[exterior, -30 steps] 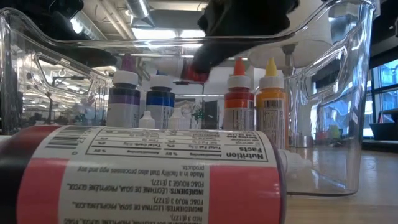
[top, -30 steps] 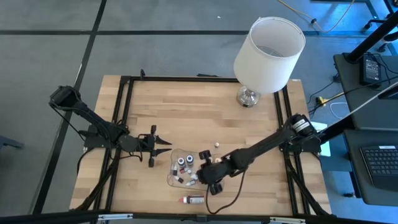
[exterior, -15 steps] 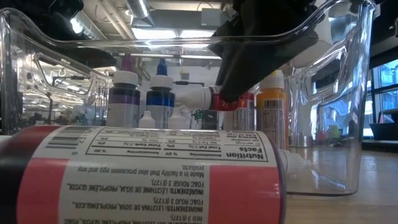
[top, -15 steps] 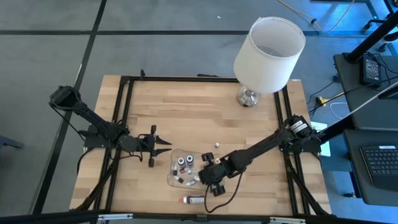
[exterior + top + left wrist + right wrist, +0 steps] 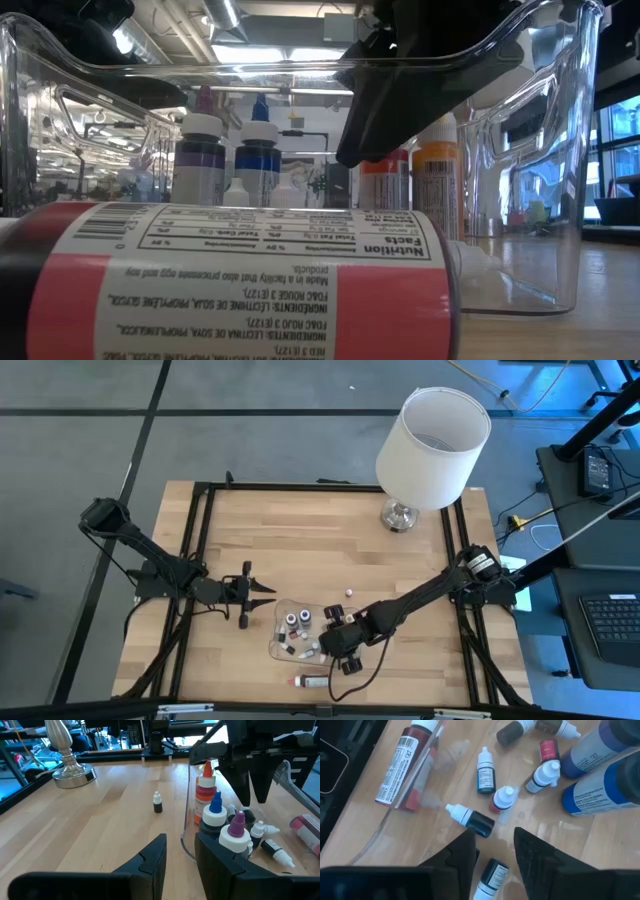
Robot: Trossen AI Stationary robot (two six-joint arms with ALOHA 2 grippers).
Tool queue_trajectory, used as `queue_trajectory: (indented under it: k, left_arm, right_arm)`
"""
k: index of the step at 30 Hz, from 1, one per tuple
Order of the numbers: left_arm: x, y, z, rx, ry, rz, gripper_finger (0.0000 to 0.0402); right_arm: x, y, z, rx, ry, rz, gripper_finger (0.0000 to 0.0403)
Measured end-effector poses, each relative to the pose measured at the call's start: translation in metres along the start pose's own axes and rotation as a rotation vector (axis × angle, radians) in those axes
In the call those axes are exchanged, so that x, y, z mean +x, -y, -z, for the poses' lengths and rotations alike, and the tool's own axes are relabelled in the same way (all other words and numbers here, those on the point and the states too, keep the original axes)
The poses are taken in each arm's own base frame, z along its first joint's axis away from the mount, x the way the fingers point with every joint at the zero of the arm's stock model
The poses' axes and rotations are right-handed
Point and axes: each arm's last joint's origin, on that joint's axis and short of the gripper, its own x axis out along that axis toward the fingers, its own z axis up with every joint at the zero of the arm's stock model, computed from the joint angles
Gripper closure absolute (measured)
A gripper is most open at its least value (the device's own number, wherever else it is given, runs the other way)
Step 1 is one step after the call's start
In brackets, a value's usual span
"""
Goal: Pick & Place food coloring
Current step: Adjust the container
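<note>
Right pincer [image 5: 322, 647] hangs inside the clear tray [image 5: 275, 647], fingers parted with nothing between them; its wrist view shows a small red bottle [image 5: 502, 800] lying free on the tray floor just past the fingertips. Left pincer [image 5: 262, 593] waits just beside the tray's left side, jaws a little apart and empty.

Most of the food coloring sits in the tray: tall purple [image 5: 236, 833], blue [image 5: 215, 814] and orange [image 5: 205, 786] bottles stand upright, and several tiny bottles lie scattered on their sides. One tiny dark bottle [image 5: 157, 803] stands alone on the counter [image 5: 300, 540], and a larger red-labelled bottle [image 5: 312, 682] lies outside the tray's near edge.

To finish this step well, I would lift the right pincer straight up, keeping its fingers away from the upright bottles and the tray wall, since a sideways sweep could topple them.

From table height the large lying bottle blocks the tray floor, so the small red bottle cannot be seen there. Overhead, the tiny bottles are too small to tell apart.
</note>
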Motion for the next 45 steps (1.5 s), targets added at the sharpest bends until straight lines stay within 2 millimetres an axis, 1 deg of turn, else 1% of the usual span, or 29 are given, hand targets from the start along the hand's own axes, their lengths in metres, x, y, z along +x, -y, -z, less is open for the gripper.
queue_trajectory:
  k: [2, 4, 8, 10, 13, 16, 18, 21, 26, 30, 33, 37, 41, 43, 45]
  left_arm:
    - [0.0, 0.0, 0.0, 0.0, 0.0, 0.0, 0.0304]
    - [0.0, 0.0, 0.0, 0.0, 0.0, 0.0, 0.0304]
    - [0.0, 0.0, 0.0, 0.0, 0.0, 0.0, 0.0304]
    - [0.0, 0.0, 0.0, 0.0, 0.0, 0.0, 0.0304]
    - [0.0, 0.0, 0.0, 0.0, 0.0, 0.002, 0.0304]
    - [0.0, 0.0, 0.0, 0.0, 0.0, 0.002, 0.0304]
    - [0.0, 0.0, 0.0, -0.001, 0.001, 0.002, 0.0304]
    - [0.0, 0.0, 0.0, 0.0, 0.001, -0.002, 0.0304]
    - [0.0, -0.001, 0.0, -0.001, 0.006, -0.029, 0.0304]
    - [0.0, -0.001, -0.001, -0.006, 0.014, -0.035, 0.0304]
    - [0.0, -0.001, -0.002, -0.019, 0.019, -0.03, 0.0304]
    - [0.0, 0.0, -0.002, -0.037, 0.02, -0.017, 0.0304]
    - [0.0, 0.0, -0.004, -0.039, 0.033, -0.014, 0.0304]
    - [0.001, 0.003, -0.01, -0.046, 0.045, 0.01, 0.0304]
    - [0.003, 0.007, -0.022, -0.043, 0.069, 0.069, 0.0304]
  right_arm:
    - [-0.002, 0.0, 0.0, 0.0, -0.004, 0.0, 0.0263]
    - [-0.009, 0.001, 0.0, -0.001, -0.01, 0.001, 0.026]
    - [-0.043, 0.002, -0.007, 0.002, 0.03, -0.004, 0.0259]
    - [-0.058, 0.0, -0.005, -0.004, 0.052, -0.008, 0.0258]
    - [-0.074, -0.004, 0.007, 0.008, 0.099, 0.018, 0.0258]
    - [-0.089, -0.01, 0.031, 0.053, 0.151, 0.111, 0.0258]
    - [-0.102, -0.013, 0.047, 0.083, 0.217, 0.168, 0.0258]
    - [-0.119, -0.016, 0.069, 0.092, 0.355, 0.209, 0.0258]
    - [-0.123, -0.01, 0.112, 0.05, 0.519, 0.2, 0.0258]
    - [-0.123, 0.0, 0.14, 0.062, 0.625, 0.178, 0.0258]
    - [-0.127, 0.007, 0.152, 0.055, 0.677, 0.191, 0.0258]
    - [-0.13, 0.014, 0.164, -0.038, 0.68, 0.24, 0.0258]
    - [-0.129, 0.022, 0.176, -0.007, 0.681, 0.238, 0.0258]
    - [-0.13, 0.025, 0.181, 0.006, 0.696, 0.208, 0.0258]
    - [-0.131, 0.028, 0.185, 0.024, 0.701, 0.205, 0.0258]
